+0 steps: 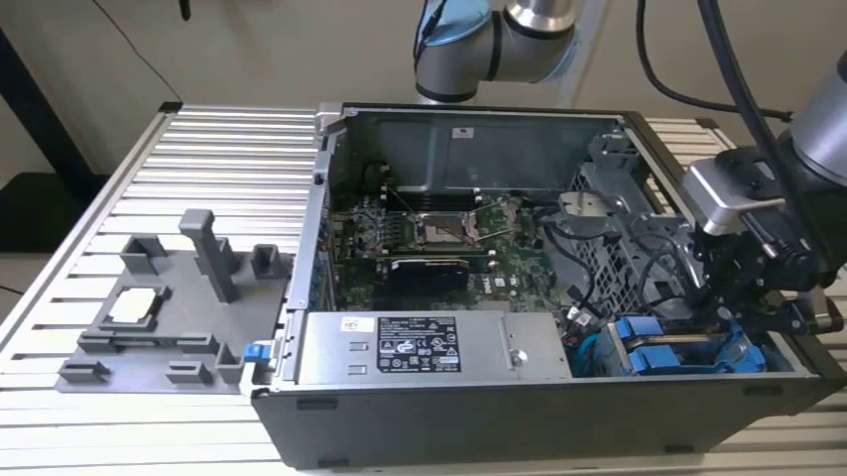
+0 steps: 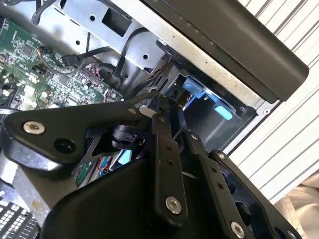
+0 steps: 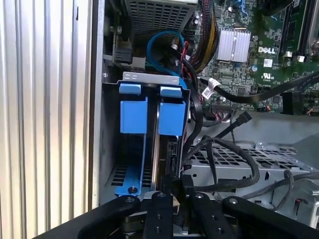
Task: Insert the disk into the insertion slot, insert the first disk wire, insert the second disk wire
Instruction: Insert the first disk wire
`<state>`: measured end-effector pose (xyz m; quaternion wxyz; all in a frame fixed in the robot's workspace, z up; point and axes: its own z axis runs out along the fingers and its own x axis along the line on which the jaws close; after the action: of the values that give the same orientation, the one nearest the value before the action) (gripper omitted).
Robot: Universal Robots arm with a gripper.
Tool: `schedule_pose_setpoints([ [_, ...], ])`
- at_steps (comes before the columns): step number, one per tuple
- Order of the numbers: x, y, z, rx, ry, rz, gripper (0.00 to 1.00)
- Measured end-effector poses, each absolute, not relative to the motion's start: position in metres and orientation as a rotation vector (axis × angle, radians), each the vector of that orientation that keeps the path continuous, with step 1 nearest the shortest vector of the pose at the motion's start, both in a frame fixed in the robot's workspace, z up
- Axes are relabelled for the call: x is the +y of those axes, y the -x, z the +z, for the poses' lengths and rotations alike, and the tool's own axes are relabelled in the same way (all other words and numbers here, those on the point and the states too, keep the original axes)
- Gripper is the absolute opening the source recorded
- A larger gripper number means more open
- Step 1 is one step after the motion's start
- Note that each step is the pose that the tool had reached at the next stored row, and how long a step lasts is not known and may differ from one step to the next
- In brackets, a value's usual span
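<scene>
We see an open case [image 1: 530,421] lying on a ribbed table [image 1: 225,149], and the arm [image 1: 820,119] reaches into its corner at the exterior view's right. In the first wrist view the slot [image 3: 149,76] has two blue-framed bays side by side, only one with a drive in it. The disk [image 3: 172,117] is in the one in line with the hand [image 3: 174,188]. The other bay [image 3: 133,114], empty, is just beside it, nearer the case wall.

The hand is narrow: its fingers [image 3: 160,211] are drawn close together on a small dark plug [image 3: 172,175] that touches the disk's near end. We cannot tell whether the plug is fully seated. In the second wrist view the fingers meet in front of the same blue frames.

Black cables [image 3: 234,149] loop over the perforated cage [image 3: 239,162] beside the slot, and a blue cable [image 3: 160,40] curls beyond it. The board [image 1: 437,233] lies in the middle of the case, with the power supply [image 1: 423,349] along the near wall. A grey fixture [image 1: 159,327] stands on the table at the exterior view's left, well apart from the hand.
</scene>
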<state>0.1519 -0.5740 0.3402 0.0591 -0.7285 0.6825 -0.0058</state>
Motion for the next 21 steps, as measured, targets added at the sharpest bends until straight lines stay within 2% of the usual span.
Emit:
schedule_pose_setpoints([
  [21, -0.5741, -0.1525, 0.3318, 2.144, 2.128, -0.019, 0.19],
])
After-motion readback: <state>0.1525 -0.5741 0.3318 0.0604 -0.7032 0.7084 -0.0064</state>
